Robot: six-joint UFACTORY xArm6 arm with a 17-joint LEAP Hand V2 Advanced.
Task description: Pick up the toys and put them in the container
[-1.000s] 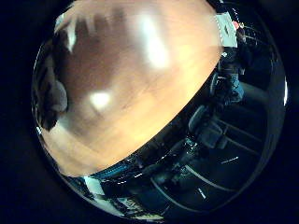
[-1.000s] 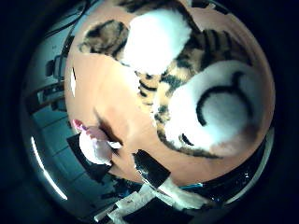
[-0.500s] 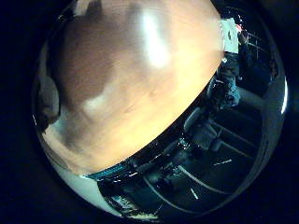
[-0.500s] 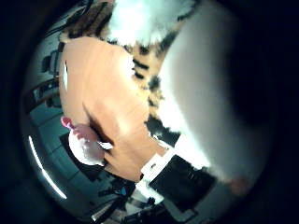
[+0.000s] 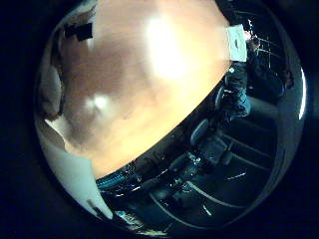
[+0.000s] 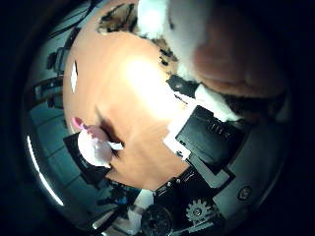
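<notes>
Hand [image 6: 211,147] sits right against the striped plush toy [image 6: 197,44] on the desk [image 6: 133,98], its fingers curling toward it; a grip I cannot confirm. Pink toy [image 6: 96,145] lies apart, near the desk edge.

You see a smooth, glossy orange-brown wooden tabletop [image 5: 164,74], a fuzzy tiger-striped plush toy [image 6: 167,24] of soft cloth, a small pink-and-white soft toy [image 6: 94,147], and the hand [image 6: 211,142] in matt black and white plastic.
</notes>
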